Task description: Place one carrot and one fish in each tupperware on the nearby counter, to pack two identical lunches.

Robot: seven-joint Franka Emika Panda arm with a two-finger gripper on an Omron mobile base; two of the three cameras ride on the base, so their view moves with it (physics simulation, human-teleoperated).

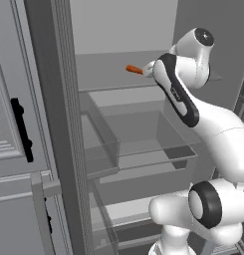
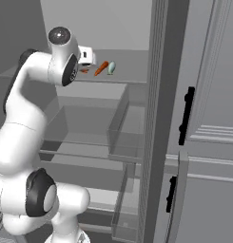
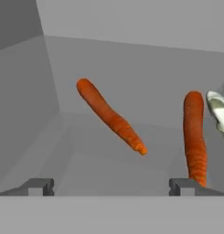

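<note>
My gripper point(image 3: 111, 186) is open inside an open fridge, low over its top shelf point(image 1: 108, 74), with nothing between the fingertips point(image 3: 40, 185). In the hand view one orange carrot point(image 3: 109, 116) lies slanted just ahead of the gap. A second carrot point(image 3: 194, 137) lies past the right fingertip, with a pale fish point(image 3: 219, 109) touching its far end. From the right base, a carrot point(image 2: 101, 68) and the fish point(image 2: 111, 68) lie side by side just right of the hand, and the other carrot point(image 2: 84, 71) peeks out below it. A carrot point(image 1: 134, 69) pokes out left of the wrist. Tupperware and counter are out of view.
Glass shelves and clear drawers point(image 1: 138, 144) fill the fridge below the top shelf. The fridge's side wall point(image 3: 22, 100) is close on the left in the hand view. Grey panelled doors with black handles point(image 2: 186, 116) flank the opening.
</note>
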